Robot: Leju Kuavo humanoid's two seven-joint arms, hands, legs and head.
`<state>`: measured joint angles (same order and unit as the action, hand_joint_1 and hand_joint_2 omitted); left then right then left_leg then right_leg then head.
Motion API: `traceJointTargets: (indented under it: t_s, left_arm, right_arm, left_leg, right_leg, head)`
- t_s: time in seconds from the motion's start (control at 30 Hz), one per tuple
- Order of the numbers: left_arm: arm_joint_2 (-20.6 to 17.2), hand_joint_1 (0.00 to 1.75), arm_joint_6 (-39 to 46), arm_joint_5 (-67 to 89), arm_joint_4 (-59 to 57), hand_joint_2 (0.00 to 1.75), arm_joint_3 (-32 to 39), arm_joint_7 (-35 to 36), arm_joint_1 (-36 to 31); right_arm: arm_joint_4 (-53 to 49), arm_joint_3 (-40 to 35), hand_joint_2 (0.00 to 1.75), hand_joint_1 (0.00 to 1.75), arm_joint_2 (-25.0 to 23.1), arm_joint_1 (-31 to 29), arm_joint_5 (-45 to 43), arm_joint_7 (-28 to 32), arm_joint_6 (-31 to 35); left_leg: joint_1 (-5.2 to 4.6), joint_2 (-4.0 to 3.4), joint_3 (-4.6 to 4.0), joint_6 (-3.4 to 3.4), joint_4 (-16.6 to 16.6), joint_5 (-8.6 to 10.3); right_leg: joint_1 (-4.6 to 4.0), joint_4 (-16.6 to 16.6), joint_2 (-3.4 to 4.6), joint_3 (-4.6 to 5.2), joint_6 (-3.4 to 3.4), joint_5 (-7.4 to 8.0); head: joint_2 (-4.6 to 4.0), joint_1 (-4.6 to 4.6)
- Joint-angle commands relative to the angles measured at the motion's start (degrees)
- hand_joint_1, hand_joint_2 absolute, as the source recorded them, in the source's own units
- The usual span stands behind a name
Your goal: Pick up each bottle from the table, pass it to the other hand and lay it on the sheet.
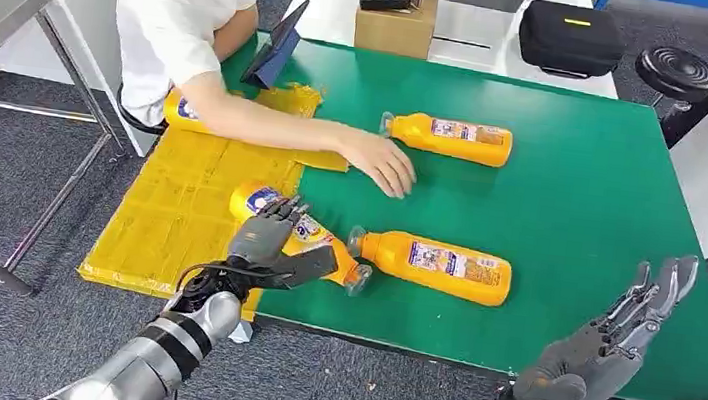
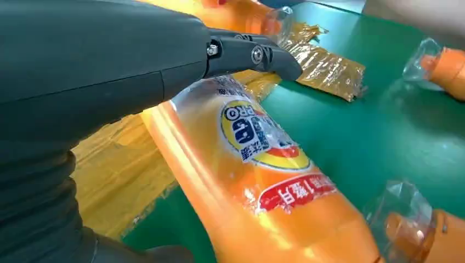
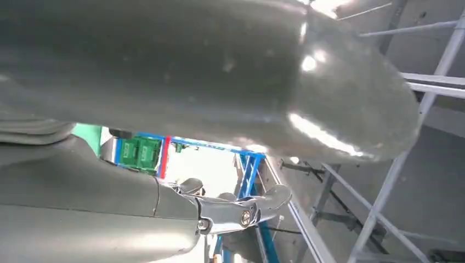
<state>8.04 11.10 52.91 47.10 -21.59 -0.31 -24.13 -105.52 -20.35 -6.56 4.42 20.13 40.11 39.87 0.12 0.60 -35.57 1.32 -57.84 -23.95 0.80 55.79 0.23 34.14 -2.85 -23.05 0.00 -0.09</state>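
Green table (image 1: 580, 216) holds bottles; left hand (image 1: 270, 241) grips one bottle (image 1: 310, 240) over the yellow sheet's (image 1: 183, 211) edge; right hand (image 1: 616, 336), at four o'clock, hangs spread, holding nothing.

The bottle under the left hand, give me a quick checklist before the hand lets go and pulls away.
1. Left hand on the bottle: ok, fingers lie over it.
2. Bottle on the yellow sheet: not ok, its base end lies on the sheet but its neck end sticks out over the green table.
3. Bottle resting flat or lifted: cannot tell.
4. Person's hand clear of the left hand: ok, it reaches over the table farther back.
5. Right hand free for the next pick: ok, open and holding nothing.
6. Bottles waiting: ok, near bottle and far bottle lie on the table.
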Motion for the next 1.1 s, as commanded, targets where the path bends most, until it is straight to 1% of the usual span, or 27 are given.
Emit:
traceJointTargets:
  t_s: [0.03, 0.13, 0.17, 0.2, 0.23, 0.27, 0.3, 0.37, 0.4, 0.43, 0.5, 0.57, 0.6, 0.67, 0.7, 0.73, 0.77, 0.83, 0.87, 0.9, 0.93, 0.97, 1.0, 1.03, 1.07, 1.1]
  left_arm:
    - [0.5, 0.00, -3.0, -5.2, -7.2, 1.75, 0.3, -2.8, -2.1]
    - [-0.7, 0.00, -4.2, -7.1, -3.4, 1.75, -1.7, -3.9, -0.9]
    - [-1.9, 0.00, -2.6, -8.0, 2.5, 1.75, -3.2, -4.9, 1.3]
    - [-2.5, 0.00, -1.5, -8.3, 6.3, 1.75, -3.8, -5.5, 2.8]
    - [-3.5, 0.00, -1.2, -9.9, 12.4, 1.75, -4.3, -6.3, 5.3]
    - [-5.2, 0.00, -1.8, -13.5, 21.0, 1.75, -5.2, -6.3, 8.8]
    - [-6.1, 0.00, -2.1, -16.0, 25.6, 1.75, -5.4, -6.9, 10.6]
    - [-8.8, 0.00, -1.0, -19.2, 35.5, 1.75, -5.8, -8.2, 14.9]
    - [-9.6, 0.00, -0.7, -19.9, 37.8, 1.75, -5.9, -8.3, 15.9]
    - [-9.9, 0.00, -0.5, -20.2, 38.8, 1.75, -5.9, -8.3, 16.3]
    - [-11.0, 0.00, 0.5, -20.6, 41.8, 1.75, -5.8, -8.8, 17.5]
    - [-12.0, 0.00, 1.7, -20.5, 44.1, 1.75, -5.9, -9.6, 18.3]
    - [-12.2, 0.00, 2.3, -20.6, 44.9, 1.75, -5.8, -10.1, 18.5]
    - [-12.2, 0.00, 3.2, -22.3, 47.0, 1.75, -5.5, -12.0, 19.3]
    - [-12.2, 0.00, 3.3, -24.4, 48.3, 1.75, -5.4, -13.7, 19.6]
    - [-12.1, 0.00, 3.6, -25.6, 49.1, 1.75, -5.2, -14.6, 19.8]
    - [-11.7, 0.00, 4.3, -27.1, 50.0, 1.75, -4.9, -15.9, 20.2]
    - [-11.0, 0.00, 4.7, -28.6, 50.9, 1.75, -4.9, -16.9, 20.3]
    - [-10.1, 0.00, 3.8, -32.1, 51.5, 1.75, -4.7, -18.6, 20.8]
    - [-10.0, 0.00, 3.6, -33.7, 51.8, 1.75, -4.8, -19.4, 21.1]
    - [-9.4, 0.00, 3.6, -35.7, 52.7, 1.75, -5.2, -20.4, 22.2]
    - [-9.2, 0.00, 3.6, -38.0, 53.9, 1.75, -5.2, -22.3, 23.7]
    - [-9.3, 0.00, 3.8, -39.1, 55.0, 1.75, -5.5, -22.9, 24.7]
    - [-9.4, 0.00, 3.9, -39.1, 55.2, 1.75, -5.6, -22.9, 24.9]
    - [-9.0, 0.00, 3.9, -41.1, 55.8, 1.75, -5.4, -24.5, 25.5]
    - [-9.0, 0.00, 4.0, -42.0, 56.3, 1.75, -5.1, -25.1, 26.0]
  right_arm:
    - [4.2, 1.8, 0.00, 0.00, 1.2, -2.3, -0.9, -0.1, 0.1]
    - [3.9, 1.9, 0.00, 0.00, 1.2, -2.0, -0.5, -0.1, 0.1]
    - [3.0, 2.8, 0.00, 0.00, 0.7, -1.1, 0.5, -0.1, 0.1]
    - [2.5, 3.0, 0.00, 0.00, 0.7, -0.6, 0.7, -0.1, 0.1]
    - [1.6, 3.7, 0.00, 0.00, 0.4, 0.2, 1.4, -0.1, 0.1]
    - [0.5, 4.4, 0.00, 0.00, 0.3, 1.2, 1.9, -0.1, 0.1]
    - [0.1, 4.6, 0.00, 0.00, 0.4, 1.6, 1.8, -0.1, 0.1]
    - [-0.5, 5.4, 0.00, 0.00, 0.4, 2.6, 1.9, -0.1, 0.1]
    - [-0.6, 5.4, 0.00, 0.00, 0.5, 2.8, 1.9, -0.1, 0.1]
    - [-0.6, 5.3, 0.00, 0.00, 0.7, 2.8, 1.8, -0.1, 0.1]
    - [-0.7, 5.4, 0.00, 0.00, 0.6, 3.1, 2.4, -0.1, 0.1]
    - [-1.0, 5.5, 0.00, 0.00, 0.5, 3.3, 2.8, -0.1, 0.1]
    - [-1.1, 5.6, 0.00, 0.00, 0.5, 3.4, 3.1, -0.1, 0.1]
    - [-1.2, 5.5, 0.00, 0.00, 0.5, 3.4, 3.0, -0.1, 0.1]
    - [-1.0, 5.4, 0.00, 0.00, 0.6, 3.4, 3.1, -0.1, 0.1]
    - [-0.8, 5.4, 0.00, 0.00, 0.6, 3.3, 3.4, -0.1, 0.1]
    - [-0.5, 5.3, 0.00, 0.00, 0.7, 3.2, 3.3, -0.1, 0.1]
    - [-0.1, 5.2, 0.00, 0.00, 0.6, 3.1, 3.2, -0.1, 0.1]
    - [2.4, 5.0, 0.00, 0.00, 0.7, 3.2, 3.8, -0.1, 0.1]
    - [4.5, 5.2, 0.00, 0.00, 0.9, 3.3, 3.8, -0.1, 0.1]
    - [9.2, 5.5, 0.00, 0.00, 1.3, 3.0, 3.7, -0.7, -0.5]
    - [12.4, 5.7, 0.00, 0.00, 2.3, 2.3, 5.7, -4.2, -3.9]
    - [15.1, 6.8, 0.00, 0.00, 2.4, 1.9, 5.7, -2.7, -4.1]
    - [16.0, 7.3, 1.75, 0.00, 2.3, 1.7, 5.7, -2.5, -4.0]
    - [19.1, 6.7, 1.75, 0.00, 4.4, 1.1, 10.9, -6.6, -7.0]
    - [19.6, 7.5, 1.75, 0.00, 4.9, 1.0, 10.7, -6.5, -7.5]
  left_leg:
    - [0.01, -0.08, 0.22, -0.04, 0.1, -0.05]
    - [0.01, -0.07, 0.41, -0.06, 0.1, -0.10]
    - [0.02, -0.08, 0.27, -0.04, 0.1, -0.07]
    - [0.01, -0.11, 0.36, -0.05, 0.1, -0.10]
    - [0.00, -0.09, 0.31, -0.04, 0.1, -0.08]
    - [0.00, -0.13, 0.39, -0.06, 0.1, -0.14]
    - [0.01, -0.18, 0.47, -0.08, 0.0, -0.20]
    - [0.02, -0.18, 0.29, -0.06, 0.0, -0.17]
    - [0.03, -0.31, 0.35, -0.08, 0.0, -0.25]
    - [0.00, -0.17, 0.17, -0.05, 0.0, -0.11]
    - [0.00, -0.25, 0.33, -0.08, 0.0, -0.23]
    - [0.06, -0.20, 0.14, -0.13, 0.0, -0.17]
    - [0.06, -0.21, 0.23, -0.15, 0.0, -0.23]
    - [0.06, -0.11, 0.07, -0.11, 0.0, -0.13]
    - [0.05, -0.16, 0.20, -0.14, 0.0, -0.20]
    - [0.05, -0.13, 0.12, -0.12, 0.0, -0.17]
    - [0.05, -0.14, 0.21, -0.13, 0.0, -0.23]
    - [0.05, -0.10, 0.07, -0.10, 0.0, -0.12]
    - [0.05, -0.11, 0.21, -0.12, 0.0, -0.19]
    - [0.07, -0.08, 0.16, -0.10, 0.0, -0.14]
    - [0.07, -0.07, 0.25, -0.11, 0.0, -0.17]
    - [0.07, -0.07, 0.19, -0.10, 0.1, -0.12]
    - [0.09, -0.13, 0.23, -0.09, 0.1, -0.12]
    - [0.09, -0.21, 0.42, -0.11, 0.2, -0.18]
    - [0.10, -0.21, 0.42, -0.11, 0.1, -0.19]
    - [0.07, -0.17, 0.30, -0.10, 0.1, -0.14]
  right_leg:
    - [-0.02, -0.1, 0.04, -0.21, 0.07, -0.03]
    - [-0.02, -0.1, 0.02, -0.41, 0.11, -0.08]
    - [-0.03, -0.1, 0.05, -0.27, 0.08, -0.03]
    - [-0.02, -0.1, 0.08, -0.34, 0.10, -0.06]
    - [-0.01, -0.1, 0.06, -0.30, 0.08, -0.05]
    - [-0.02, -0.1, 0.08, -0.37, 0.11, -0.10]
    - [-0.03, 0.0, 0.12, -0.43, 0.14, -0.15]
    - [-0.03, 0.0, 0.13, -0.25, 0.10, -0.12]
    - [-0.04, 0.0, 0.24, -0.26, 0.13, -0.16]
    - [-0.01, 0.0, 0.12, -0.11, 0.07, -0.06]
    - [-0.02, 0.0, 0.17, -0.23, 0.12, -0.17]
    - [-0.07, 0.0, 0.13, -0.05, 0.10, -0.09]
    - [-0.07, 0.0, 0.12, -0.13, 0.14, -0.16]
    - [-0.06, 0.0, 0.06, 0.01, 0.09, -0.10]
    - [-0.06, 0.0, 0.08, -0.09, 0.13, -0.17]
    - [-0.05, 0.0, 0.06, -0.03, 0.11, -0.14]
    - [-0.05, 0.0, 0.06, -0.11, 0.14, -0.19]
    - [-0.04, 0.0, 0.04, 0.00, 0.09, -0.09]
    - [-0.05, 0.0, 0.02, -0.13, 0.12, -0.16]
    - [-0.06, -0.1, 0.01, -0.10, 0.10, -0.11]
    - [-0.06, -0.1, -0.01, -0.20, 0.12, -0.15]
    - [-0.06, -0.1, 0.02, -0.14, 0.09, -0.09]
    - [-0.08, -0.2, 0.09, -0.19, 0.07, -0.05]
    - [-0.09, -0.2, 0.13, -0.38, 0.11, -0.09]
    - [-0.10, -0.2, 0.13, -0.39, 0.11, -0.10]
    - [-0.06, -0.2, 0.08, -0.25, 0.08, -0.07]
  head:
    - [0.00, 0.00]
    - [0.00, 0.00]
    - [0.00, 0.00]
    - [0.00, -0.02]
    - [-0.02, 0.00]
    - [0.00, 0.00]
    - [0.00, -0.02]
    - [0.00, 0.02]
    - [0.00, -0.02]
    - [0.00, -0.02]
    - [0.00, 0.00]
    - [0.00, 0.00]
    - [0.00, 0.00]
    - [0.00, 0.00]
    - [0.00, 0.00]
    - [0.00, 0.00]
    - [0.00, 0.00]
    - [0.00, 0.00]
    - [0.00, 0.00]
    - [0.00, 0.00]
    - [0.00, 0.02]
    - [0.00, 0.00]
    - [0.00, 0.02]
    - [0.00, 0.00]
    - [-0.02, 0.00]
    - [0.00, 0.00]
